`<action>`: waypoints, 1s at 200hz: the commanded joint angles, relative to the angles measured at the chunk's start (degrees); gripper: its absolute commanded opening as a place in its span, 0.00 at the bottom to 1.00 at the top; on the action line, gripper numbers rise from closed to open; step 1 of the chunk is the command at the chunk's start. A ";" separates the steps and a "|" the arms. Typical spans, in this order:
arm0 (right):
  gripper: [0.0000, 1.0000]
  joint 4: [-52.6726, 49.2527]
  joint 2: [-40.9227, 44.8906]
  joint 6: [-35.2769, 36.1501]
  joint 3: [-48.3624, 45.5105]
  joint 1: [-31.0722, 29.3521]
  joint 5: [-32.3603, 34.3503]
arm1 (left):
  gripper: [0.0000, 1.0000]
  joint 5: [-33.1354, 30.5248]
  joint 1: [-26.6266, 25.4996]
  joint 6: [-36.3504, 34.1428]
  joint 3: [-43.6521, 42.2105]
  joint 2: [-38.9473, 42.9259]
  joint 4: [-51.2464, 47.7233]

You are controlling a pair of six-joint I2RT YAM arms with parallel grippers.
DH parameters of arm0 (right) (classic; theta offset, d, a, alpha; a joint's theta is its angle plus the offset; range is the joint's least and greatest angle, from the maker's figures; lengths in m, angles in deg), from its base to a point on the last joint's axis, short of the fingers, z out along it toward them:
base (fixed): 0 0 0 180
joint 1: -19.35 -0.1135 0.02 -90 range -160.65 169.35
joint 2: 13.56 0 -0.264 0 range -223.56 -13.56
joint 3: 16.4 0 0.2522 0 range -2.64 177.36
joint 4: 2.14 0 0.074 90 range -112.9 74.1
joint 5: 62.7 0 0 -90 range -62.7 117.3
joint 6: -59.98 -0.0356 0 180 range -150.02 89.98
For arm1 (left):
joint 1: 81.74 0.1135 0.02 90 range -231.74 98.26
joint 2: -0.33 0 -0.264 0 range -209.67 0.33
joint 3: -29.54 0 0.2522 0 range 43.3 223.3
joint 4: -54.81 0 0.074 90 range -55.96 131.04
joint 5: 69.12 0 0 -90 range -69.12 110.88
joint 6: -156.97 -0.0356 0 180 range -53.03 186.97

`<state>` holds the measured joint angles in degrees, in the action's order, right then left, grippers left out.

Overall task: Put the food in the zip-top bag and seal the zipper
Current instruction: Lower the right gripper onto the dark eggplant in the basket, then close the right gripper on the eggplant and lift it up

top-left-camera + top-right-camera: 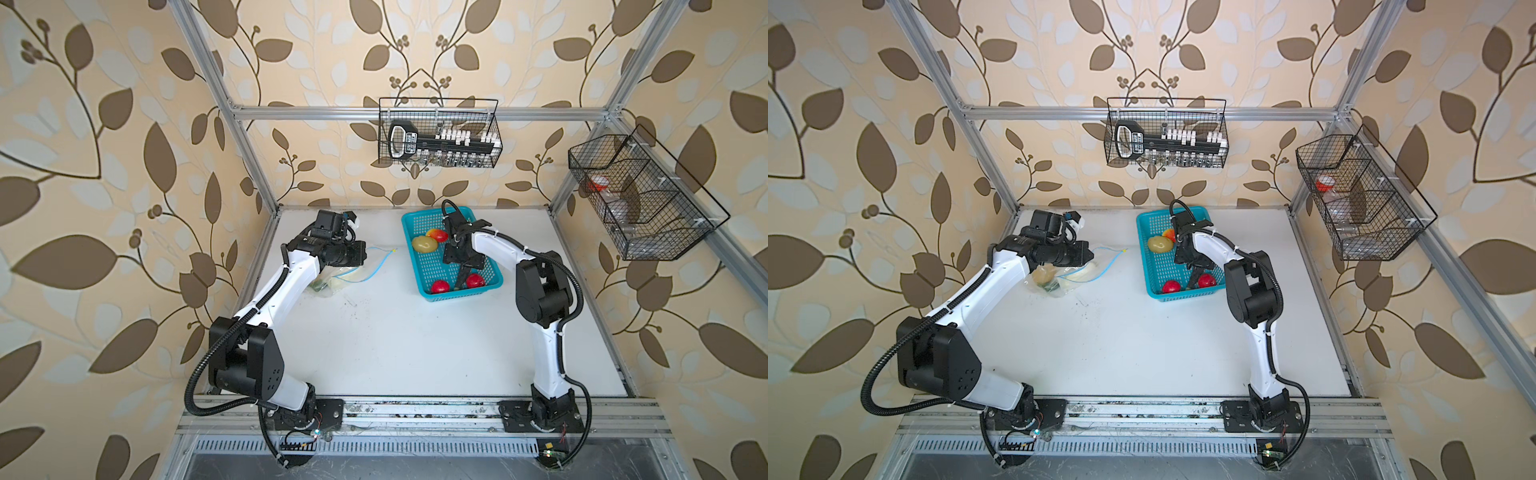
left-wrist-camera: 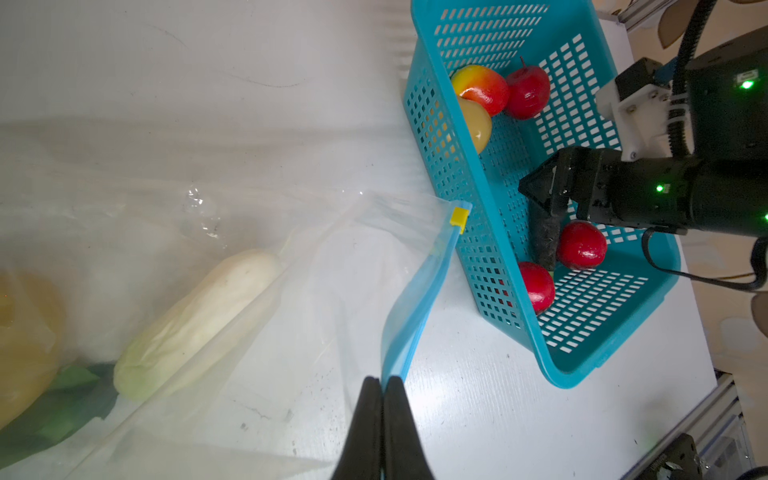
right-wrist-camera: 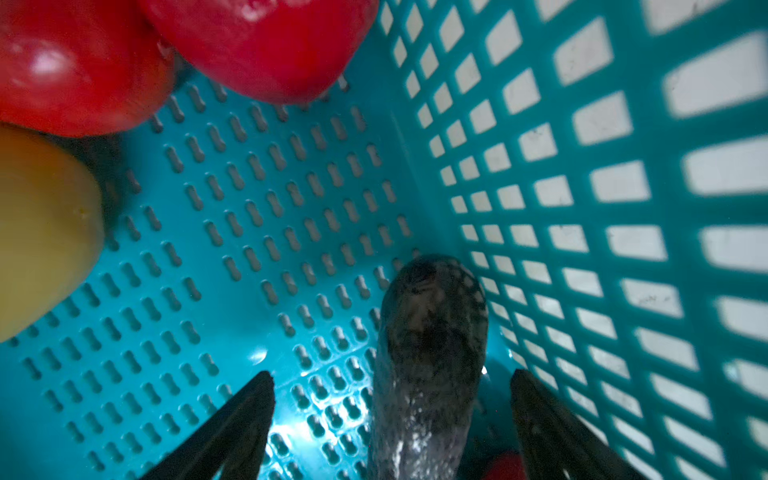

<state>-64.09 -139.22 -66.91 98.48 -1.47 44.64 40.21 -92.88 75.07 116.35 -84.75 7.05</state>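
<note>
The clear zip-top bag (image 2: 249, 291) lies on the white table at the left, holding a white oblong vegetable (image 2: 199, 324), a tan potato (image 2: 25, 340) and green leaves (image 2: 62, 399). My left gripper (image 2: 384, 380) is shut on its blue zipper (image 2: 415, 299), some way from the yellow slider (image 2: 459, 216). Inside the turquoise basket (image 1: 465, 292) my right gripper (image 3: 391, 374) stands open astride the dark eggplant (image 3: 432, 332), its fingers clear of it. Red round fruits (image 1: 439, 286) (image 1: 475, 281) flank the eggplant. A potato (image 1: 424, 244) and a red-yellow fruit (image 1: 437, 235) lie at the basket's far end.
A black wire basket (image 1: 440, 133) with tools hangs on the back rail and another (image 1: 636, 199) on the right rail. The basket's perforated wall (image 3: 582, 187) rises close beside my right fingers. Both arm bases are bolted along the table's front edge.
</note>
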 commanded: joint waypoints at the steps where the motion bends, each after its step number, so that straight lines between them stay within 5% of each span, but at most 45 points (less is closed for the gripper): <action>1: 0.84 -0.09 -1.81 0.39 1.71 0.42 -0.53 | 0.00 1.52 0.55 1.13 -0.45 1.05 1.10; 115: 0.66 3.45 -2.81 -0.35 1.00 1.38 -6.35 | 0.00 1.91 0.77 1.57 -1.25 -0.07 1.70; 200: 0.39 4.33 -3.53 0.30 1.10 1.73 -8.24 | 0.00 1.94 0.76 1.57 -1.04 -0.88 1.65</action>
<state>-59.56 -140.53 -67.08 98.65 -0.01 37.21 41.43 -92.88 76.35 115.35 -85.54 7.90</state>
